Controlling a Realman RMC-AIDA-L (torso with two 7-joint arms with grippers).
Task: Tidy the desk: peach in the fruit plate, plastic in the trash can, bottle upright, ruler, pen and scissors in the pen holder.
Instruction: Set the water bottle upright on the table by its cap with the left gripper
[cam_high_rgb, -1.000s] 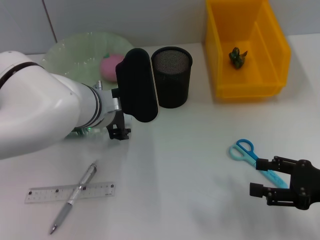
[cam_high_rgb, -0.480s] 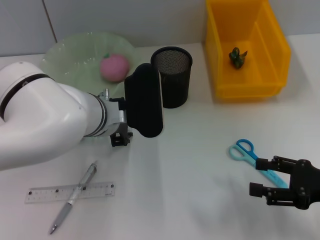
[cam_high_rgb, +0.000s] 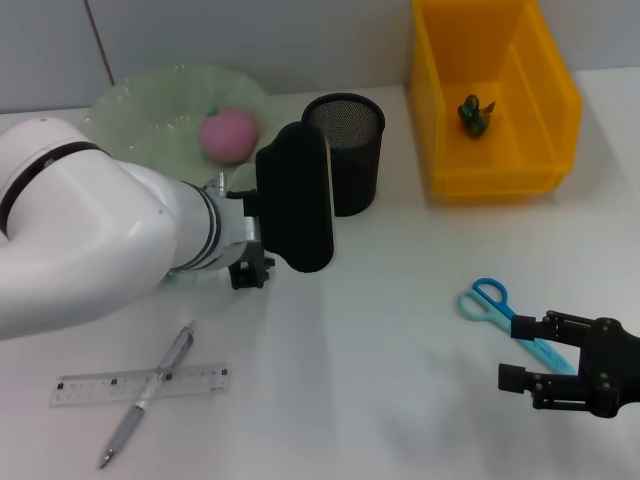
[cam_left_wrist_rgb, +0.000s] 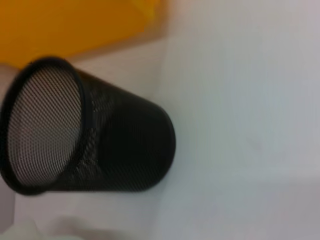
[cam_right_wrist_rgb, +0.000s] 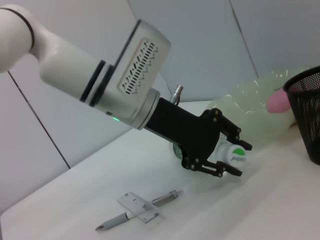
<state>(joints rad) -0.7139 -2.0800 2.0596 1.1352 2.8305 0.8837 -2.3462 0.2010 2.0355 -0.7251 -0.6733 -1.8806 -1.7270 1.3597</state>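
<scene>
The left gripper (cam_right_wrist_rgb: 227, 157) has its jaws closed around a bottle (cam_right_wrist_rgb: 235, 154), a small one with a white cap end and a green mark. The bottle lies on its side in the grip, low over the bench (cam_high_rgb: 380, 340), near the rear left part and just in front of the fruit plate (cam_high_rgb: 150, 110). In the head view the arm hides the bottle. The pen holder (cam_high_rgb: 345, 150), a black mesh cup, stands just beside this gripper, toward the rear edge, and fills the left wrist view (cam_left_wrist_rgb: 90, 130).

The right gripper (cam_high_rgb: 530, 360) hovers near the front right corner with its jaws spread and holding nothing. The scissors (cam_high_rgb: 495, 305), with blue handles, lie flat on the bench just beside it, their blade end under the jaws.

The peach (cam_high_rgb: 230, 135) sits in the fruit plate at the rear left. The trash can (cam_high_rgb: 500, 170), a yellow bin, stands at the rear right and has a dark green piece of plastic (cam_high_rgb: 475, 113) inside. Near the front left corner the pen (cam_high_rgb: 150, 393) lies across the ruler (cam_high_rgb: 140, 385), touching it.
</scene>
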